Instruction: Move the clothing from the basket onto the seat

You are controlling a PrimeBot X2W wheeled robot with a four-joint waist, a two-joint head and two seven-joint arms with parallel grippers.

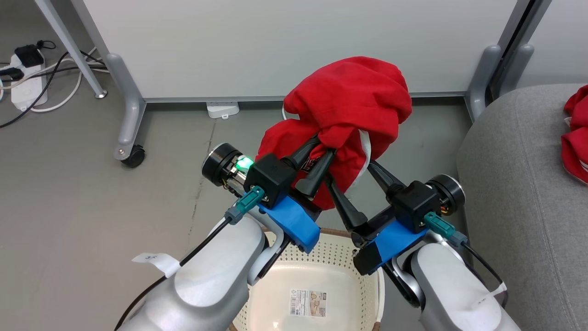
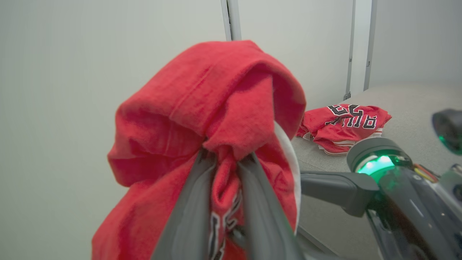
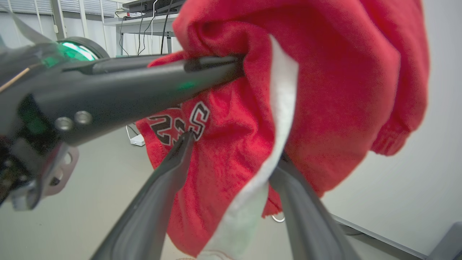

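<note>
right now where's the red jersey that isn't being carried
That red jersey lies crumpled on the grey sofa cushion at the far right edge of the head view, to the right of the white basket.

We see a smooth grey floor [image 1: 69,184], crossed by a thin dark seam [image 1: 202,179] running near to far. Along the far side stands a white partition panel [image 1: 275,41] on grey metal feet; its left foot [image 1: 131,115] ends in a black caster [image 1: 134,156]. A small white box [image 1: 223,110] sits at the panel's base. At the far left a white power strip [image 1: 28,87] lies among black and white cables [image 1: 62,62], beside a slanted grey table leg [image 1: 69,46]. Light falls evenly.
</note>
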